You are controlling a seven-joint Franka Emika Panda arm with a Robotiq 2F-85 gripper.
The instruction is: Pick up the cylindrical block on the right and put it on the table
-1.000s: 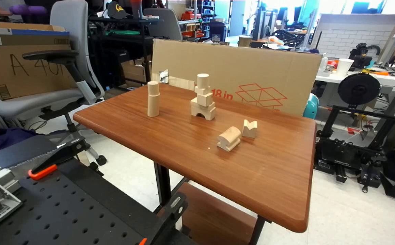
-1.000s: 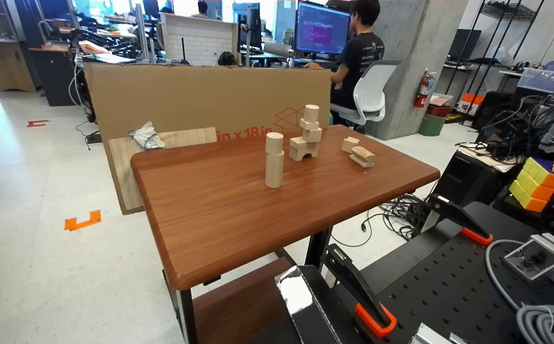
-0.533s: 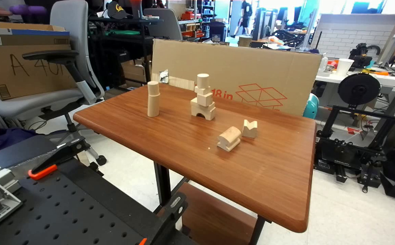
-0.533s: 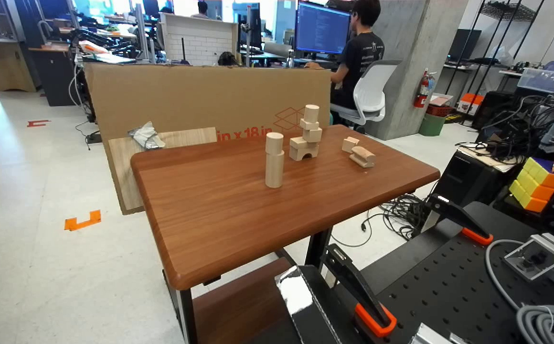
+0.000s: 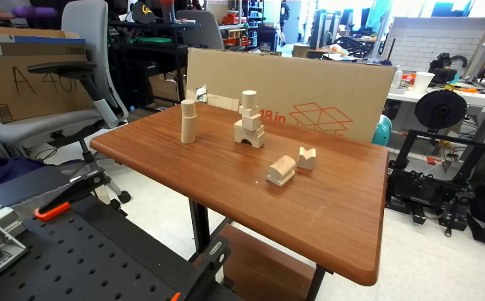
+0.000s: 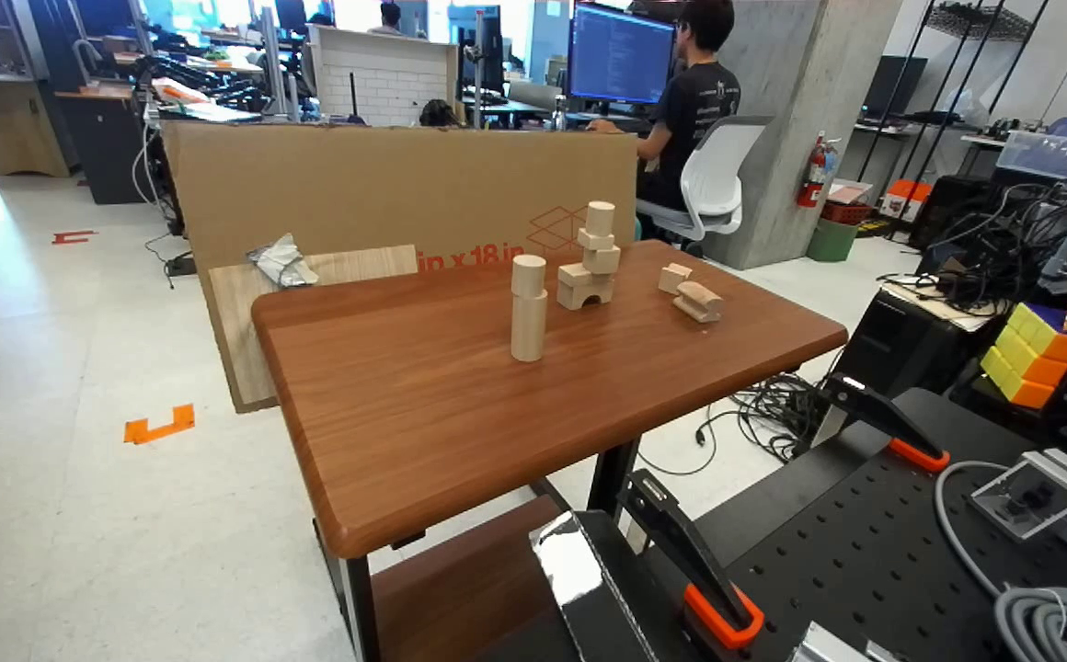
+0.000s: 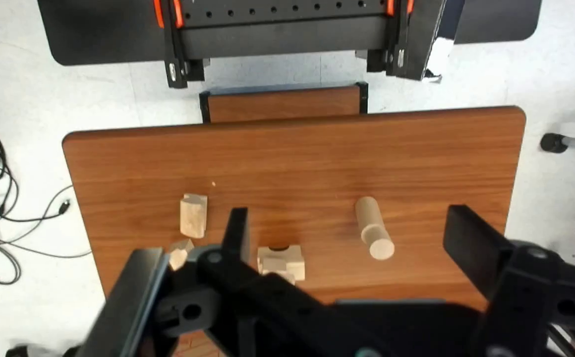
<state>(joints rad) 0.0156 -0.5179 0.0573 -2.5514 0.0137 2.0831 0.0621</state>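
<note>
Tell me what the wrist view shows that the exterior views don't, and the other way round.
Only the wrist view shows the robot's jaws, standing wide apart.

Only the exterior views show the cylindrical block topping the tower; in the wrist view the jaws' mechanism seems to cover it. An exterior view also shows a seated person.

Shared by the wrist and both exterior views: the table, the slim post with another cylindrical block on it, the tower's lower part, the round-topped block, the notched block and the perforated workbench.
</note>
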